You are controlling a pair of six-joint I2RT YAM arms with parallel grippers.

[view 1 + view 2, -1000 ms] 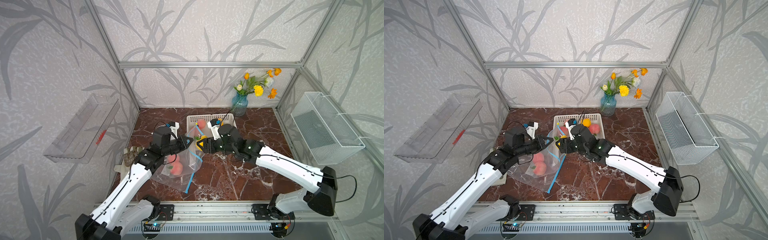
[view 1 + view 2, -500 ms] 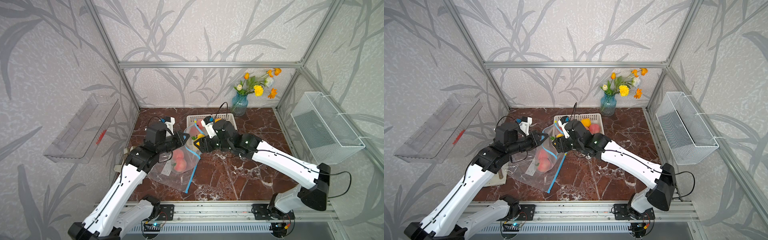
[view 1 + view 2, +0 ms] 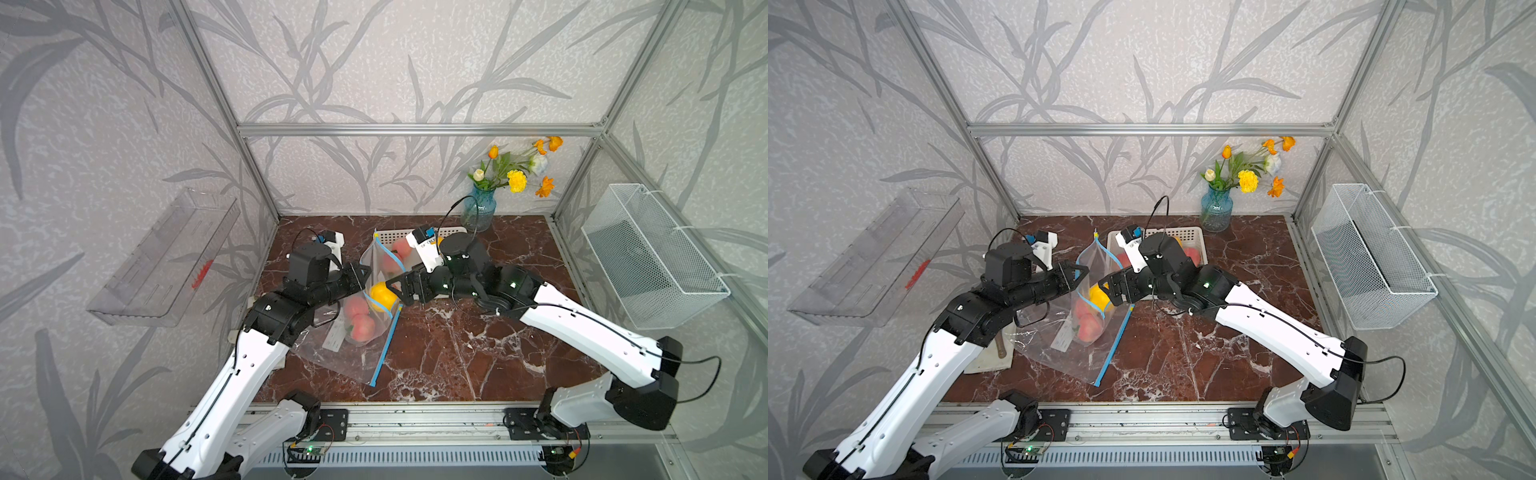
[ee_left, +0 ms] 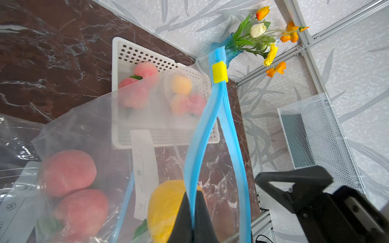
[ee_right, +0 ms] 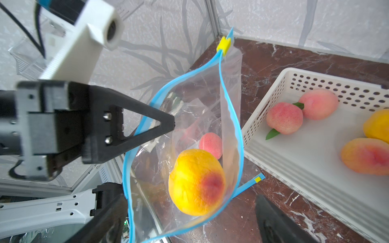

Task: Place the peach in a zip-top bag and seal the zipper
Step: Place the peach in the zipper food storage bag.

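Peach [image 5: 196, 182] lies inside bag [image 5: 229, 84]; left gripper [image 4: 192, 208] pinches its rim; right gripper [image 3: 395, 293] spread wide; basket [image 5: 273, 88] beside.

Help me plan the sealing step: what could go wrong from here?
The yellow peach sits high in the open mouth of the bag; it may roll out or block the zipper. The left end effector pinches only one side of it, so the bag could slip or sag under the fruit.

The bag [image 5: 231, 126] gapes wide (yellow peach [image 5: 196, 182] partly fills its mouth).
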